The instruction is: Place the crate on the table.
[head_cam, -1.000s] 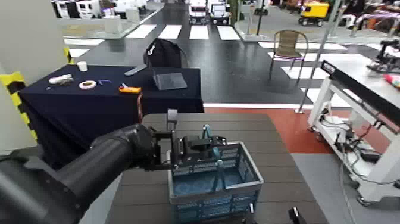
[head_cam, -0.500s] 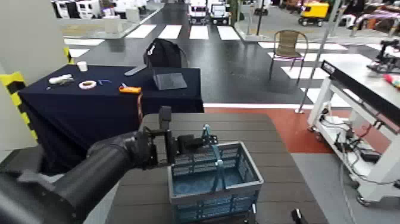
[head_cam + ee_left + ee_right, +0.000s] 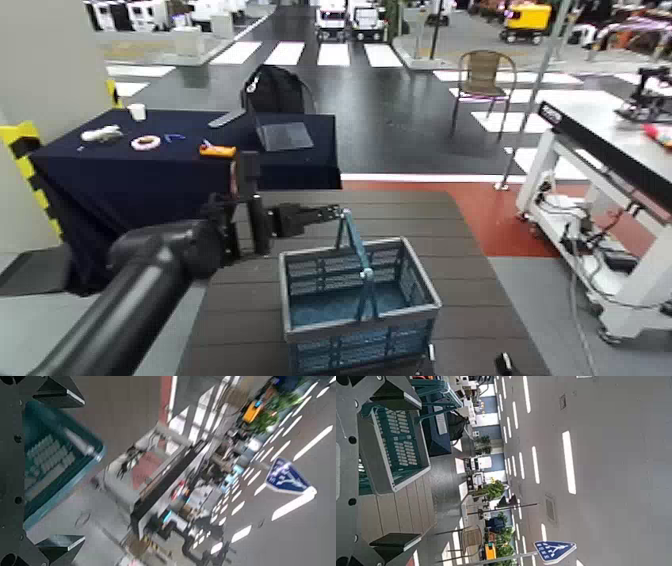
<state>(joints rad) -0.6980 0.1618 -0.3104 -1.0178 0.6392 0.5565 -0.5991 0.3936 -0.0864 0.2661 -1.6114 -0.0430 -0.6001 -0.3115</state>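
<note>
Even, bright indoor light fills my head view; my left arm (image 3: 130,290) looms soft and unfocused. My left wrist picture is smeared; ceiling light strips (image 3: 570,455) glare white

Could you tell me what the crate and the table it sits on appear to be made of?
The crate looks like moulded plastic: blue-teal lattice walls, a grey rim and a thin hoop handle, matte finish. The table seems to be dark brown wood or wood-look slats, judging by the long plank lines across its top; which one is unclear.
</note>
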